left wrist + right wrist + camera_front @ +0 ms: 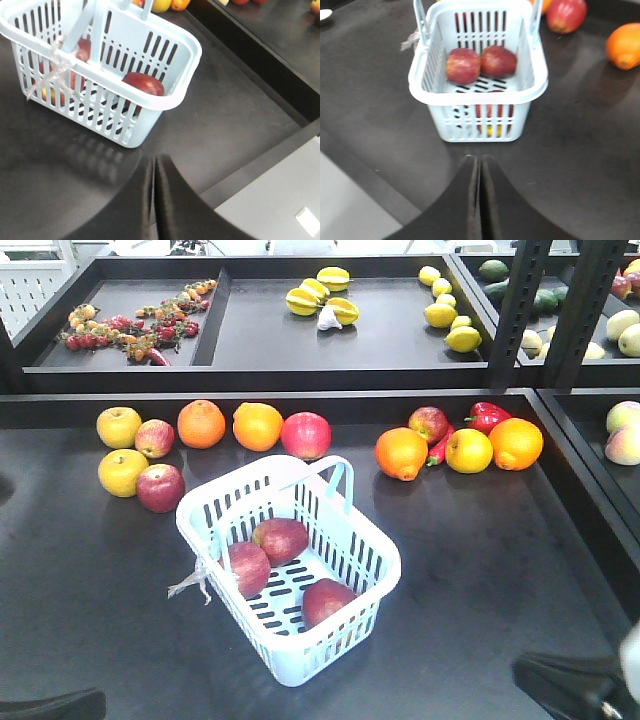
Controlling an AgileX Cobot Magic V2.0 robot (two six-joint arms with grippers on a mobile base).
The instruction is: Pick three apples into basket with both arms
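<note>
Well, all three apples (282, 538) sit inside the basket (372, 540) on the counter (480, 570), ahead of both wrists; left fingers (154, 172) and right fingers (480, 172) are pressed together, holding nothing. The right wrist view shows two apples touching, the third half hidden behind slats

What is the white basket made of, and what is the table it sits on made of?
The basket looks like thin moulded plastic, pale blue-white and smooth, with neat slots cut through its sides and bottom. The table looks like a dark, matte sheet with a faint sheen; whether it is rubber, laminate or painted board I cannot tell.
</note>
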